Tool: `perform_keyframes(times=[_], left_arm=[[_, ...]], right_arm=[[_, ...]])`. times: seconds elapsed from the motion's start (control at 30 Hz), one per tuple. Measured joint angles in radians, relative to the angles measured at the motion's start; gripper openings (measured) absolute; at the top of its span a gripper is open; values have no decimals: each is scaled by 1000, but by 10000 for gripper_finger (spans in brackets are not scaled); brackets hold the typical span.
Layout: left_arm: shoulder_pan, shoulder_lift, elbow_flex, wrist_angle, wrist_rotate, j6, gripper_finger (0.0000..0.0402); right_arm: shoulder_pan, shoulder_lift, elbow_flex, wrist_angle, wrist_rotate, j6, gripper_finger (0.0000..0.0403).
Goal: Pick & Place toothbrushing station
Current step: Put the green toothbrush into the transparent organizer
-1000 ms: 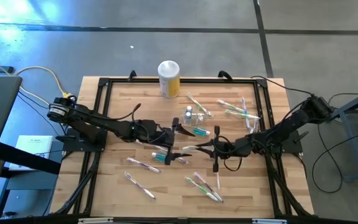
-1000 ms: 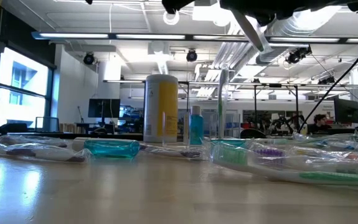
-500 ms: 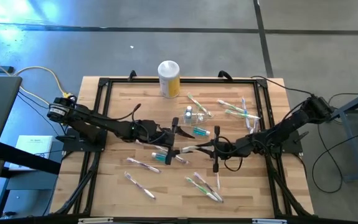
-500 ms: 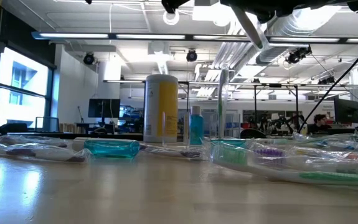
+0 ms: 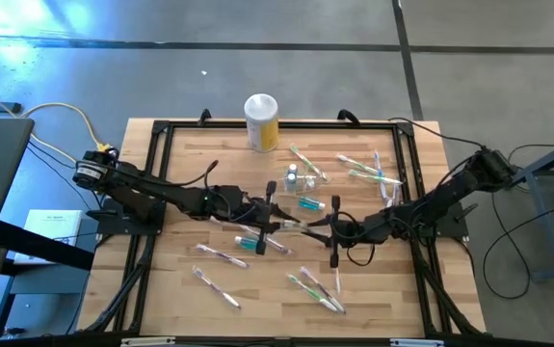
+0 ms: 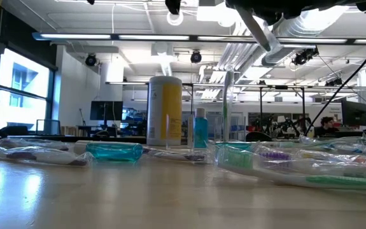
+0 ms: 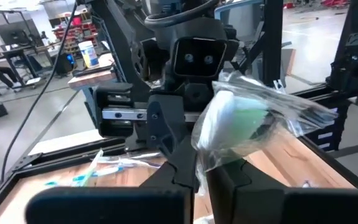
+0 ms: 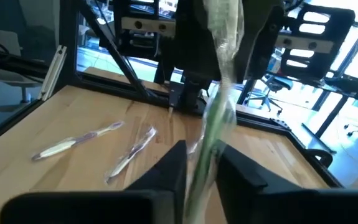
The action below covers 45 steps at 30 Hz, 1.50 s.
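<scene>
- Left hand [image 5: 278, 224] [image 7: 200, 168] hangs over the middle of the bench [image 5: 180, 164], its arm reaching in from the left edge. Its two dark fingers are pressed together on one end of a wrapped toothbrush [image 5: 294, 227] [image 7: 241, 118]. The white and green head bulges inside crinkled clear wrapping just above the grip.
- Right hand [image 5: 310, 229] [image 8: 198, 163] meets it from the opposite side, its arm coming in from the right edge. The other end of the same toothbrush [image 8: 219, 118] runs through this hand. Whether it is gripping or has loosened cannot be told.
- Between the two hands, the toothbrush is lifted clear of the wood.
- Toothbrushing station [image 5: 311, 180] [image 6: 228, 108], a small clear plastic holder, stands upright in the far half of the bench, near the middle. It is apart from both hands.
- Just beside the station stands a small blue bottle [image 5: 293, 176] [image 6: 200, 127].
- Beyond these, at the far edge, stands a taller yellow canister [image 5: 261, 122] [image 6: 164, 109] with a white lid.
- Two small teal containers lie on their sides near the hands: one [image 5: 307, 203] on the far side, and another [image 5: 248, 243] [image 6: 114, 151] toward the near edge.
- More wrapped toothbrushes lie scattered flat: several toward the far right corner [image 5: 363, 172], and others along the near edge [image 5: 315, 287].
</scene>
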Motion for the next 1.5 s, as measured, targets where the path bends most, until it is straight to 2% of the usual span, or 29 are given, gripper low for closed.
perform_keyframes(times=[0.13,0.27,0.37,0.47,0.57,0.63,0.77,0.97,1.5], left_arm=[[0,0,0,-9,-33,0,14],[0,-32,0,-95,-113,0,7],[0,-78,0,-191,-205,-3,9],[2,-123,0,-294,-281,8,8],[54,-169,2,-392,-354,23,8],[126,-190,1,-469,-333,-31,8],[268,-188,0,-512,-197,-122,7],[376,-149,0,-542,-108,-186,7],[415,-121,0,-670,-107,-250,6]], right_arm=[[3,0,0,-2,59,58,131],[33,0,0,-27,242,132,190],[74,0,0,-35,376,81,226],[115,0,0,-31,515,46,248],[147,0,0,-26,650,21,257],[162,0,0,-23,704,4,258],[173,0,0,-23,714,-1,256],[171,0,0,-24,711,-1,256],[158,-1,0,-85,692,81,256]])
